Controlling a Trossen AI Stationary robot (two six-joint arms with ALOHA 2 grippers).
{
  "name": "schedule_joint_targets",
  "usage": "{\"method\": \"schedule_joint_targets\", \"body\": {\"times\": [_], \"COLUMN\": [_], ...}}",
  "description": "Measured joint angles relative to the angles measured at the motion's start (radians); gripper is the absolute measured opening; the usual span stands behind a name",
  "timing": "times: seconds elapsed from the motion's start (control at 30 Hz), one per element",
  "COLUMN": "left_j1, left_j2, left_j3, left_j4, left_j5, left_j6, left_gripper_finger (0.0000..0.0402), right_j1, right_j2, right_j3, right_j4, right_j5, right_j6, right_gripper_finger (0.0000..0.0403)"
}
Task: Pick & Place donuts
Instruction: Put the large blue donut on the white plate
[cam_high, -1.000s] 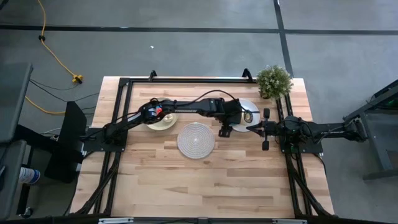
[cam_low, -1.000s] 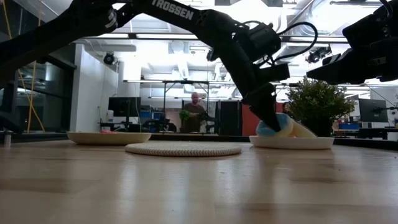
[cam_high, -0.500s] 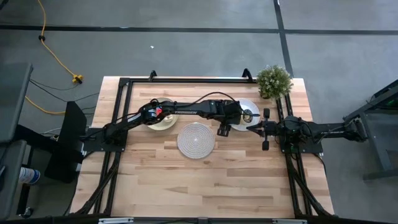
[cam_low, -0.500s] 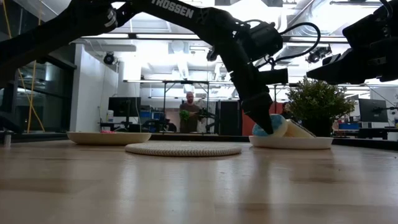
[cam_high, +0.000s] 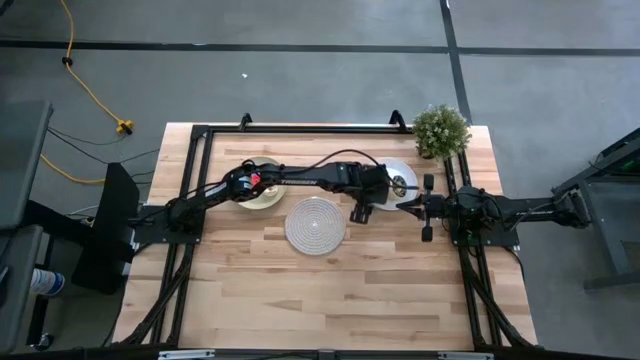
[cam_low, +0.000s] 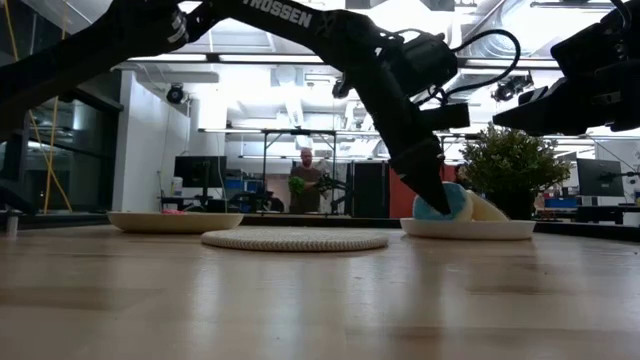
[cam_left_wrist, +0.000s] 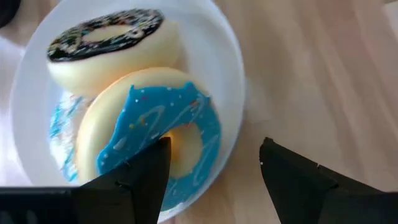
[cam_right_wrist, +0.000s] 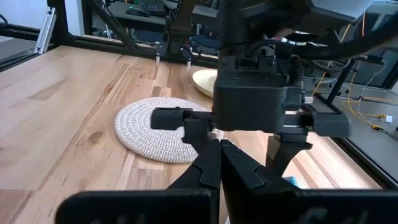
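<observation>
Blue-iced donut (cam_left_wrist: 155, 134) leans on a white plate (cam_left_wrist: 227, 74) with a chocolate-iced donut (cam_left_wrist: 112, 46) at about two o'clock on the desk (cam_high: 330, 290), so the picking looks barely begun; nothing shows on the woven mat (cam_high: 316, 225) at centre, and the tan plate (cam_high: 262, 195) at ten o'clock is partly hidden. Left pincer (cam_left_wrist: 214, 168) hangs spread over the plate's rim, one finger inside the blue ring, gripping nothing yet. Right pincer (cam_right_wrist: 219, 165) waits just beside the plate, fingers pressed together.
</observation>
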Motion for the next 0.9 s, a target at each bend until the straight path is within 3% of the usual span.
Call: {"method": "schedule_joint_targets", "body": {"times": [0.27, 0.47, 0.9], "left_j1": [-0.008, -0.007, -0.014], "left_j2": [0.000, 0.000, 0.000], "left_j3": [0.000, 0.000, 0.000], "left_j4": [0.025, 0.026, 0.034], "left_j5": [-0.027, -0.122, -0.125], "left_j6": [-0.004, -0.004, -0.001], "left_gripper_finger": [0.0237, 0.0237, 0.0237], "right_j1": [0.000, 0.000, 0.000], "right_j2": [0.000, 0.000, 0.000], "right_j3": [0.000, 0.000, 0.000], "right_j4": [0.000, 0.000, 0.000], "right_j5": [0.000, 0.000, 0.000], "right_j6": [0.000, 0.000, 0.000], "right_gripper_finger": [0.0000, 0.0000, 0.0000]}}
